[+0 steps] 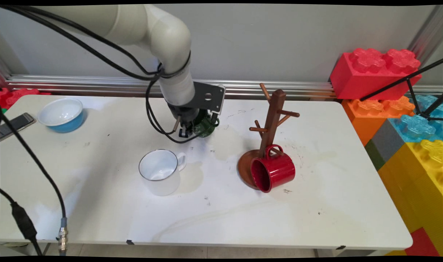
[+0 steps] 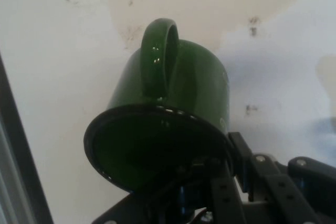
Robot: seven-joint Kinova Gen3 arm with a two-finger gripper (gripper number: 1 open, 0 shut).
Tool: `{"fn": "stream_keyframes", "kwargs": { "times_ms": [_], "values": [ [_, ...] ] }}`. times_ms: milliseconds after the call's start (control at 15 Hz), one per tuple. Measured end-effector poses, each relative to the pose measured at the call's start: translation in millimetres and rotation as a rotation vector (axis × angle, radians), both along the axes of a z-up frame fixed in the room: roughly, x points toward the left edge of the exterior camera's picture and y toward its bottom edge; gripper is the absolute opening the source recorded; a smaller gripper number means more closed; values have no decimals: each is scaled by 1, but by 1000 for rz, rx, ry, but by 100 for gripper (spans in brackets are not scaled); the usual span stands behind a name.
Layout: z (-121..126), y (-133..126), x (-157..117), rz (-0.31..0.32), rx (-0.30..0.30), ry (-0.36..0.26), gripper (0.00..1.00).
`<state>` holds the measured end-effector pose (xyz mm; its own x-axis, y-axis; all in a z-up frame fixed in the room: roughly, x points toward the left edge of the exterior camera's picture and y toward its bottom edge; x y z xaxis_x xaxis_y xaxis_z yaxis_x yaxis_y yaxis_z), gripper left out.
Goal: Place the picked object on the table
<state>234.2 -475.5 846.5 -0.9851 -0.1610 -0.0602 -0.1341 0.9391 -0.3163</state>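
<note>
- In the main view we see the pincer [image 1: 185,131] low over the far middle of the white table [image 1: 214,214], closed on the rim of a green mug [image 1: 206,125] that sits tilted just to its right.
- Nearer the camera, a white mug [image 1: 162,171] stands upright with its handle to the right, apart from the pincer.
- To the right stands a brown wooden mug tree [image 1: 270,122]; a red mug [image 1: 273,171] hangs by its handle from a low peg of the tree, mouth toward the camera, handle up.
- At the far left corner we see a blue bowl [image 1: 62,114] with a white inside, and a phone [image 1: 16,124] at the table's left edge.
- Large coloured building blocks [image 1: 376,71] are stacked beyond the table's right end.
- In the hand view, the green mug [image 2: 168,124] fills the middle, its dark mouth facing us and its handle on top, the pincer [image 2: 202,174] gripping its rim at the lower right, with the stained white table [image 2: 63,51] behind it.
</note>
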Motion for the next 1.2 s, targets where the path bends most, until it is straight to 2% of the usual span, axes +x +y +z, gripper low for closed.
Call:
{"fn": "stream_keyframes", "kwargs": {
  "times_ms": [533,1000,1067,1200],
  "values": [
    [-29,-2,-13,18,30,-8,0],
    [-38,-1,-18,26,38,-14,0],
    [-39,-1,-19,27,38,-15,100],
    [-41,-1,-20,28,39,-17,100]
  ]
}}
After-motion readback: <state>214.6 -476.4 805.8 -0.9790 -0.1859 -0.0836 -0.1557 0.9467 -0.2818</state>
